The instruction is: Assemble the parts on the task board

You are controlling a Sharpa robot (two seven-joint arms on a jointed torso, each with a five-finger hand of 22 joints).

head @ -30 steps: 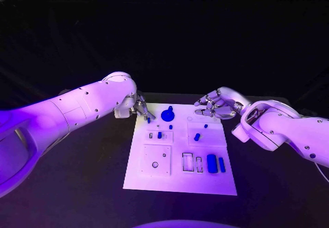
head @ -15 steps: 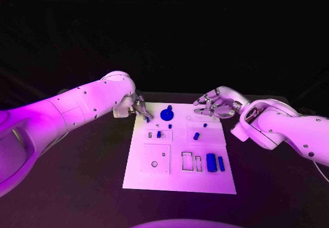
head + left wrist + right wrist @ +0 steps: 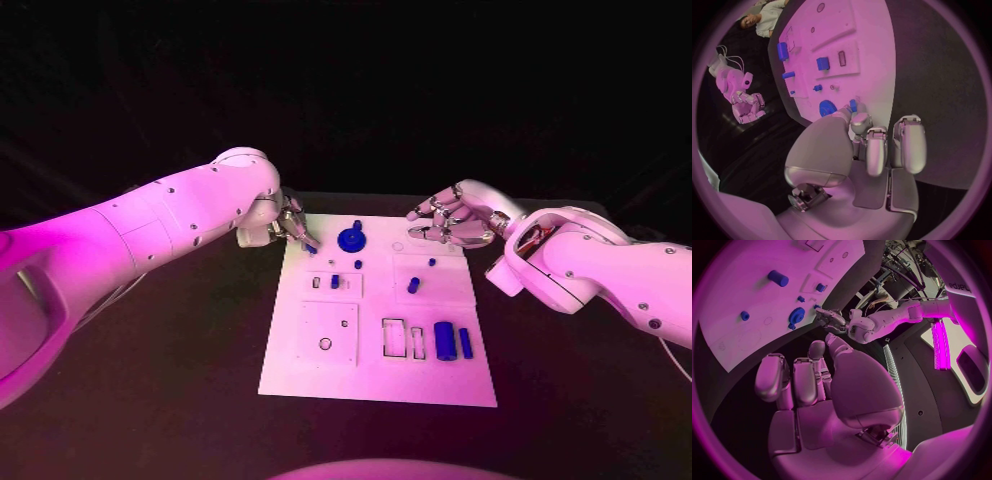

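Between the fingertips of the left hand (image 3: 293, 226), a small blue peg (image 3: 310, 247) has lifted slightly off the far-left corner of the white task board (image 3: 378, 375), just beside the round blue gear (image 3: 352, 240), ready for placing, while the right hand (image 3: 454, 222) stays curled and empty.

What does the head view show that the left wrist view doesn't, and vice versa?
Head view, not left wrist: the task board whole, down to its near edge, plus the left arm.
Left wrist, not head: the left hand seen from behind, palm and fingers, close to the board's far edge.
Both: the blue gear, the right hand with fingers curled on nothing, and a small blue piece at the left hand's fingertips. I cannot tell whether it is gripped.
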